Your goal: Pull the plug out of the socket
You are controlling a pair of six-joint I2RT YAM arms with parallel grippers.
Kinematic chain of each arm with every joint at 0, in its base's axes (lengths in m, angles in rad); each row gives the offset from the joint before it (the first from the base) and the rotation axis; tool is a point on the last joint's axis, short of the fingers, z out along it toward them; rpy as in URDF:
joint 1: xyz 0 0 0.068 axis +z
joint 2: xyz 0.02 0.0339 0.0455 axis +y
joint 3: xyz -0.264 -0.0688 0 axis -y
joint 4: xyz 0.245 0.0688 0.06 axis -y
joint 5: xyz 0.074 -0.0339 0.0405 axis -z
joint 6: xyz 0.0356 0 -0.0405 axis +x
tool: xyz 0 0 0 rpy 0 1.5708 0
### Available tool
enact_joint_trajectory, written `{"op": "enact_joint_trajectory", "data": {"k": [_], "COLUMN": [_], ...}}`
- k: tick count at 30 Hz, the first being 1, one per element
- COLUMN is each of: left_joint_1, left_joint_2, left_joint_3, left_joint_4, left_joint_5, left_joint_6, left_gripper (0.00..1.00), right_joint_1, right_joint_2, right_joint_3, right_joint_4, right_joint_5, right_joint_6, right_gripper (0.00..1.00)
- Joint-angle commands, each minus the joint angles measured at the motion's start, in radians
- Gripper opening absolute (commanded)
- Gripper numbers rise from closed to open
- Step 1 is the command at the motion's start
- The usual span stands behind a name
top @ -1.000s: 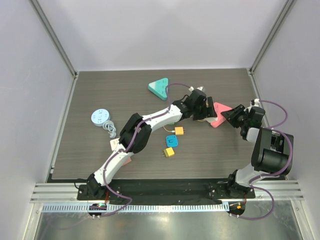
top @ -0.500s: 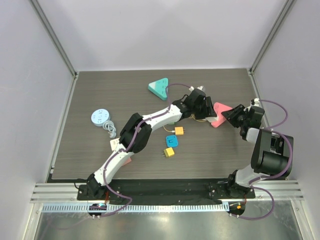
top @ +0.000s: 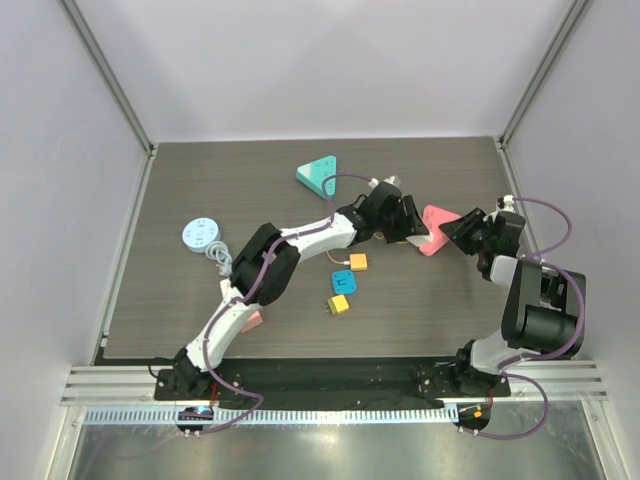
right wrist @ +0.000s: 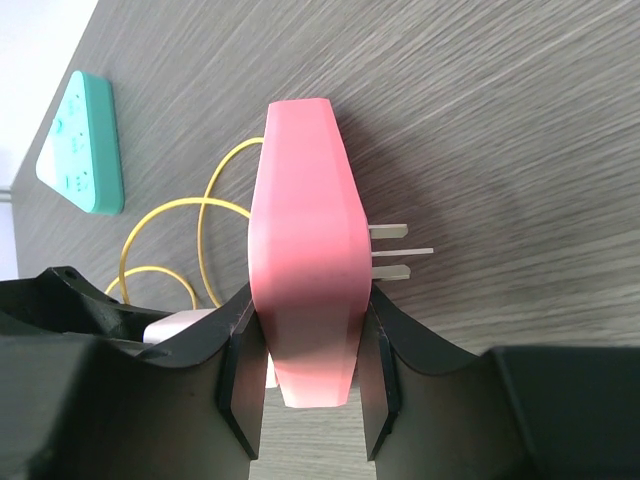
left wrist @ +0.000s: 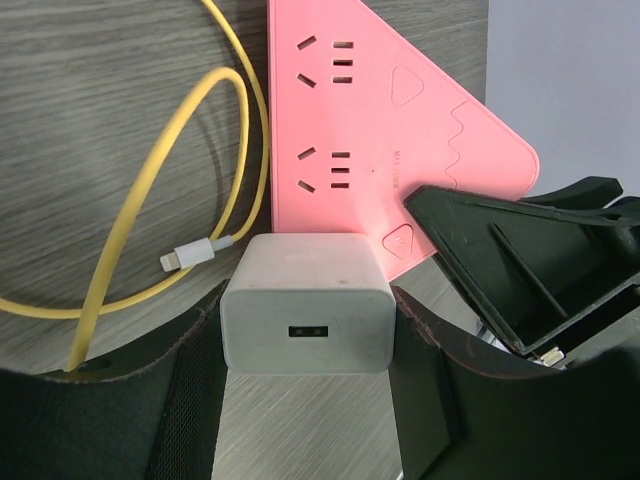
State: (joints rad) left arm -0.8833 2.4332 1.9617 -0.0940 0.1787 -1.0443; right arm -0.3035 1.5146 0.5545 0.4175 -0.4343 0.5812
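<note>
Plug [left wrist: 305,318]: white, by pink socket [left wrist: 380,130] | table [top: 200,180]: dark woodgrain | walls [top: 320,60]: white

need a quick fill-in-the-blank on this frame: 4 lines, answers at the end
1. The left jaws are closed on a ___ charger.
2. The right jaws clamp the ___ power strip by its two faces.
3. The loose cable lying beside that strip is ___.
4. The teal strip at the far side of the table is shaped like a ___.

Missing words: white; pink; yellow; triangle
</note>
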Motion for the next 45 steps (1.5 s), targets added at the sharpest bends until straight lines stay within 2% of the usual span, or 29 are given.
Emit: {"op": "enact_joint_trajectory", "data": {"k": [1,6,9,13,20,27,29,33,34,37,41,45], "left_joint_1": [-0.002,0.0,0.0,0.006,0.03,0.038,0.038,0.041,0.043,0.067,0.145,0.227], "left_joint_2": [-0.121,-0.149,-0.195,-0.253,-0.394,-0.473,-0.511,-0.627,-0.675,-0.75,-0.89,-0.934], "left_joint_3": [-0.041,-0.053,-0.139,-0.222,-0.348,-0.365,-0.417,-0.52,-0.532,-0.59,-0.728,-0.814], "left_joint_4": [0.065,0.071,0.155,0.215,0.149,0.097,0.027,-0.096,-0.171,-0.289,-0.392,-0.47], "left_joint_5": [-0.005,-0.067,-0.102,-0.078,-0.102,-0.091,-0.102,-0.153,-0.165,-0.203,-0.079,0.033], "left_joint_6": [-0.022,-0.031,-0.066,-0.092,0.004,0.07,0.101,0.237,0.301,0.343,0.33,0.328], "left_gripper": [0.0,0.0,0.0,0.0,0.0,0.0,0.0,0.0,0.0,0.0,0.0,0.0], "right_joint_1": [0.006,0.006,0.007,0.009,0.014,0.015,0.015,0.015,0.015,0.015,0.015,0.015], "right_joint_2": [-0.045,-0.057,-0.048,-0.039,-0.037,-0.041,-0.037,-0.04,-0.04,-0.037,-0.039,-0.042], "right_joint_3": [0.01,0.01,0.013,0.018,0.022,0.015,0.013,0.01,0.01,0.009,0.004,-0.005], "right_joint_4": [-0.063,-0.082,-0.083,-0.088,-0.095,-0.085,-0.079,-0.063,-0.062,-0.052,-0.039,-0.016], "right_joint_5": [0.121,0.158,0.163,0.167,0.177,0.178,0.163,0.152,0.151,0.137,0.123,0.108], "right_joint_6": [-0.063,-0.072,-0.069,-0.066,-0.07,-0.064,-0.061,-0.055,-0.054,-0.047,-0.041,-0.03], "right_gripper": [0.01,0.01,0.01,0.01,0.01,0.01,0.01,0.01,0.01,0.01,0.01,0.01]}}
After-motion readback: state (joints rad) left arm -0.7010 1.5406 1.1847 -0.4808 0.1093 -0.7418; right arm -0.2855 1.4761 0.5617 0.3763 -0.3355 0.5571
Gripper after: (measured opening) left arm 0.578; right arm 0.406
